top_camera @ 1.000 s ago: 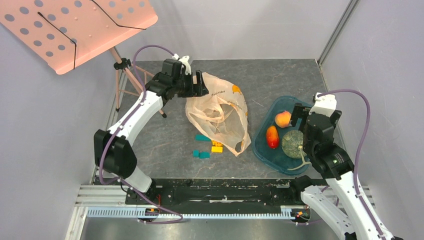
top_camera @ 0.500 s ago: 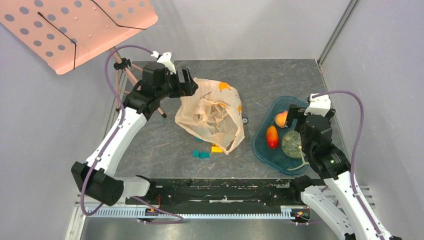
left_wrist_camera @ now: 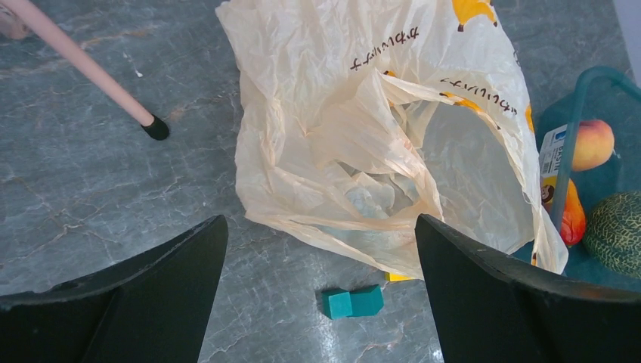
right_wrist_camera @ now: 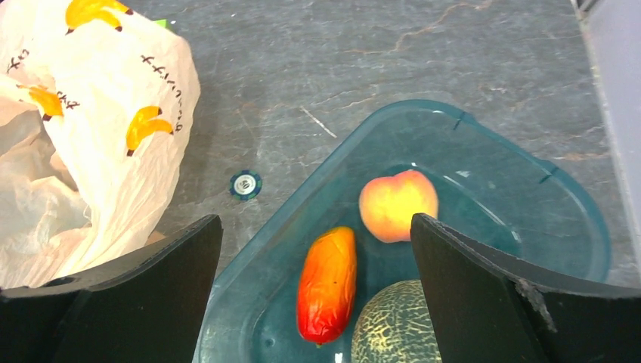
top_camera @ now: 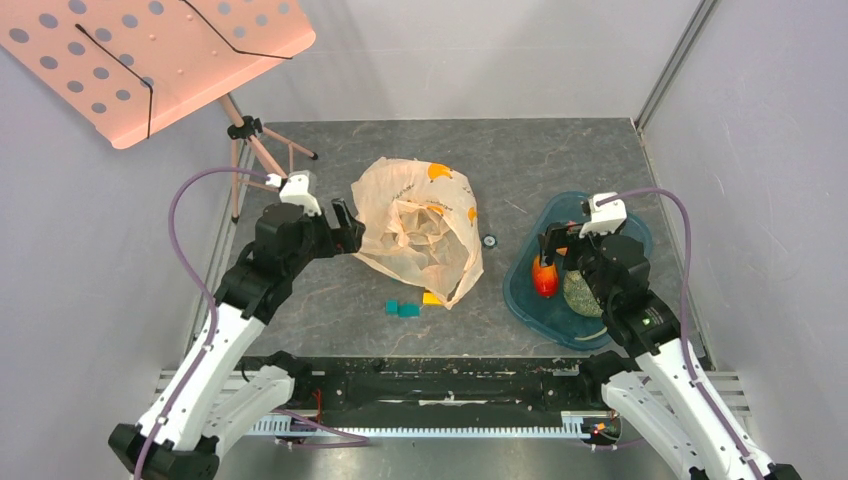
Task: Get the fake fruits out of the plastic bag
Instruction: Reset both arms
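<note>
While left and right jaws gape, bare table parts the plastic bag from the tray — fake fruits inside.

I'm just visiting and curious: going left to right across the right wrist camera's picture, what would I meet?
plastic bag → small round disc → orange-red oval fruit → peach-coloured fruit

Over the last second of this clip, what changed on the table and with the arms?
The left end effector pulled back toward its base and left, while the plastic bag shifted slightly leftward; it is now open at the bag's left edge. The right end effector, open, shifted left over the teal tray. The fake fruits stayed in the tray.
</note>
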`<state>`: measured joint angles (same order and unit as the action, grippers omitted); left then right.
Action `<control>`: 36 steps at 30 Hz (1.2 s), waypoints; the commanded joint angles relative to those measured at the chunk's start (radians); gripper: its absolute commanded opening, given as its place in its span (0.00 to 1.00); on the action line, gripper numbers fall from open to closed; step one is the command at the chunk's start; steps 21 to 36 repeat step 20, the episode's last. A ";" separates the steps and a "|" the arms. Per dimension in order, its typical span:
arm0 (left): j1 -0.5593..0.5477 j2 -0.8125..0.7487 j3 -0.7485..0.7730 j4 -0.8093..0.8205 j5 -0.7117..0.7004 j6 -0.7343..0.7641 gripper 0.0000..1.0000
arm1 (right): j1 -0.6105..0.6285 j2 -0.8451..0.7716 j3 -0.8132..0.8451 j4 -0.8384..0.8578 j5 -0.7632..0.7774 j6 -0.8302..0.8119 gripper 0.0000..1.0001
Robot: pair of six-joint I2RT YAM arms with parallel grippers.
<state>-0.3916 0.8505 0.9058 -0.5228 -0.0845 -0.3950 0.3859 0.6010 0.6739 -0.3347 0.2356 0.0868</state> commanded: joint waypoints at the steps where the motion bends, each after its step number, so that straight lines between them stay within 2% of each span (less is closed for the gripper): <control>1: -0.002 -0.078 -0.038 0.000 -0.063 0.039 1.00 | -0.003 -0.033 -0.063 0.090 -0.092 0.025 0.98; 6: -0.001 -0.147 -0.085 -0.019 -0.127 0.053 1.00 | -0.002 -0.079 -0.148 0.164 -0.067 0.029 0.98; 11: -0.002 -0.202 -0.129 -0.048 -0.202 0.046 1.00 | -0.002 -0.105 -0.176 0.166 -0.042 0.025 0.98; 17: -0.002 -0.226 -0.139 -0.036 -0.182 0.044 1.00 | -0.002 -0.135 -0.198 0.160 -0.002 0.033 0.98; 36: -0.002 -0.220 -0.139 -0.036 -0.189 0.041 1.00 | -0.002 -0.132 -0.203 0.155 -0.007 0.034 0.98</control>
